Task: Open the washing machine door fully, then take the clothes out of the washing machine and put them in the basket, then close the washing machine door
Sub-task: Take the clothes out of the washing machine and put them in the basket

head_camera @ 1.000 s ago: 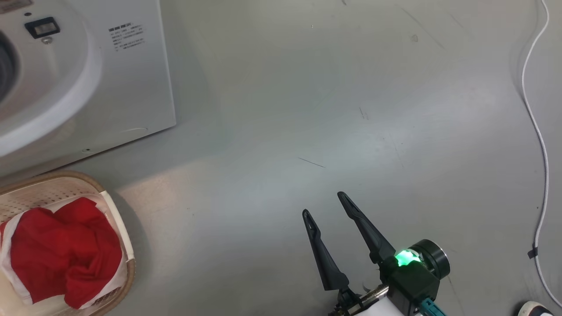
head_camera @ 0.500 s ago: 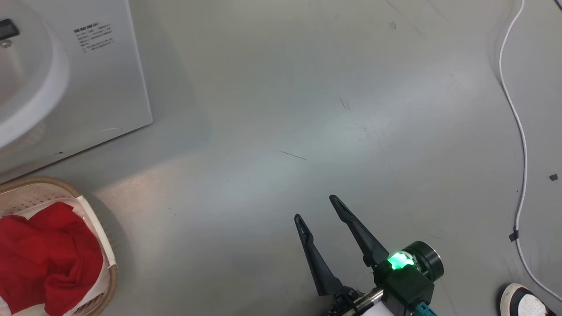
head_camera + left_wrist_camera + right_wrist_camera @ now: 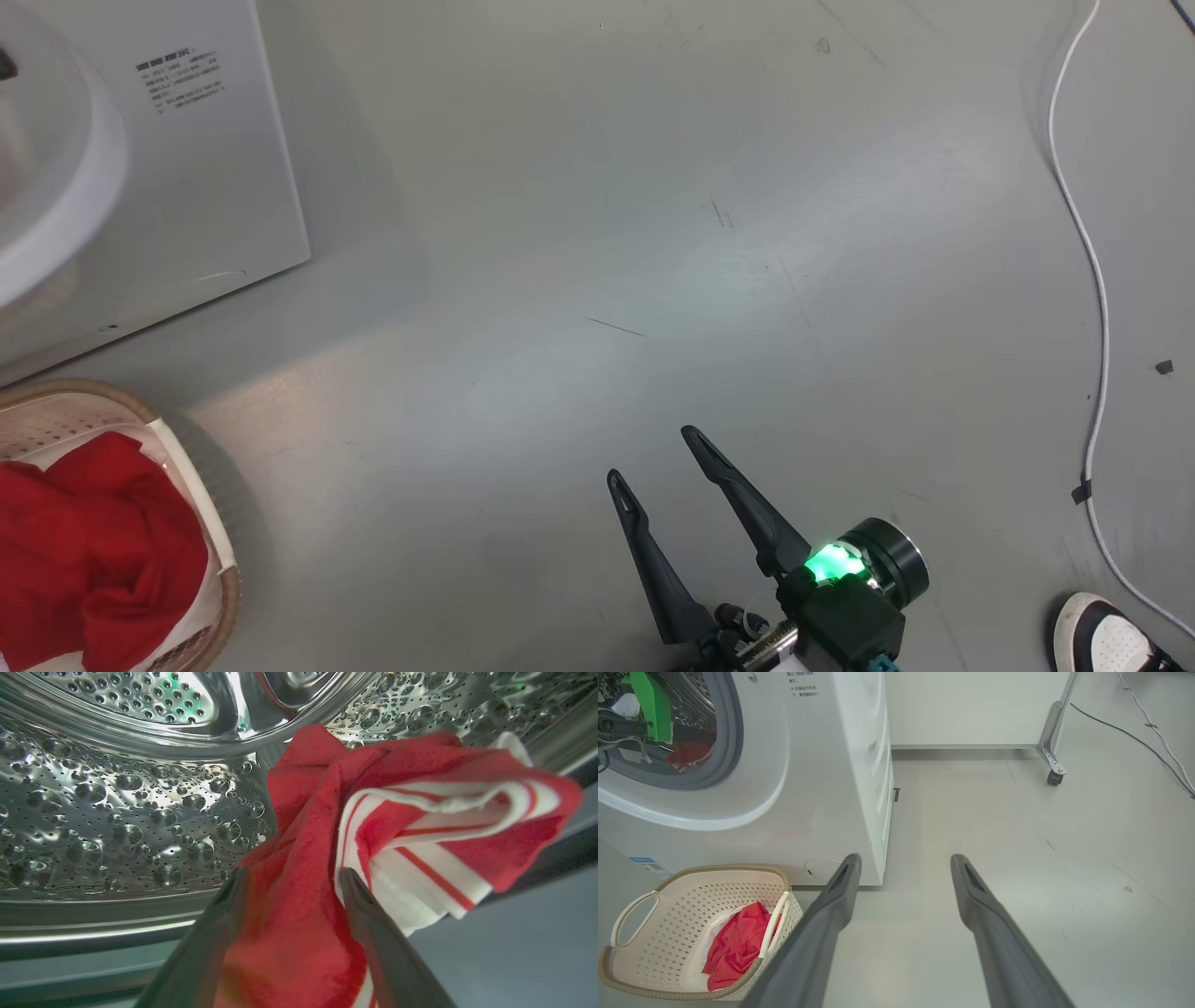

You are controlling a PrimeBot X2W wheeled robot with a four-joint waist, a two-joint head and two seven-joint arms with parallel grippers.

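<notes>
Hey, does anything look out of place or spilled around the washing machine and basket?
Nothing stands out. One red garment lies inside the basket, which stands upright by the washing machine. A second garment sits in the drum between the left gripper's open fingers. A white cable trails along the floor.

My head camera looks down at the floor (image 3: 653,233); left wrist camera sits close inside the drum (image 3: 117,812); right wrist camera, low, faces the washing machine (image 3: 822,788) and shares the basket (image 3: 719,868) with the head view
</notes>
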